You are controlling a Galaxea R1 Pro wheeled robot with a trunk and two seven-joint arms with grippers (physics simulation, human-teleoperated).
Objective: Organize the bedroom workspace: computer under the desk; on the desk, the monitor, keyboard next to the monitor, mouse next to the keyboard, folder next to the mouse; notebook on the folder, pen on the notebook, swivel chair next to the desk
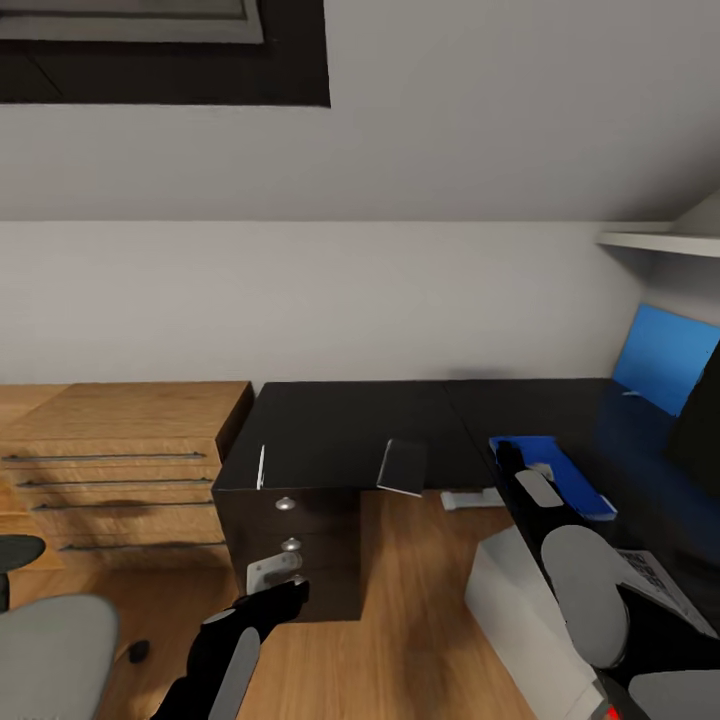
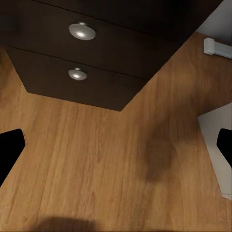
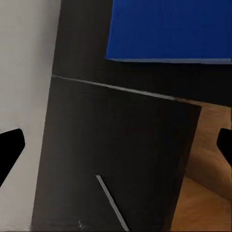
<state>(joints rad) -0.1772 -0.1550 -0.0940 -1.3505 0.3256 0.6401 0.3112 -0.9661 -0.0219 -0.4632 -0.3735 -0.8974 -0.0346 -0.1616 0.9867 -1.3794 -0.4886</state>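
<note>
Your right gripper (image 3: 116,145) was spread wide and empty over the desk (image 1: 340,430), the folder (image 1: 560,470) lying flat on the black top just beside it. Your left gripper (image 2: 116,145) was wide open too, low over the wood floor (image 2: 96,154) by the drawer unit (image 1: 300,540). The notebook (image 1: 403,466) overhung the desk's front edge, tilted — a clumsy reach could have knocked it off. The pen (image 1: 261,467) sat near the front left corner — it could have rolled off.
</note>
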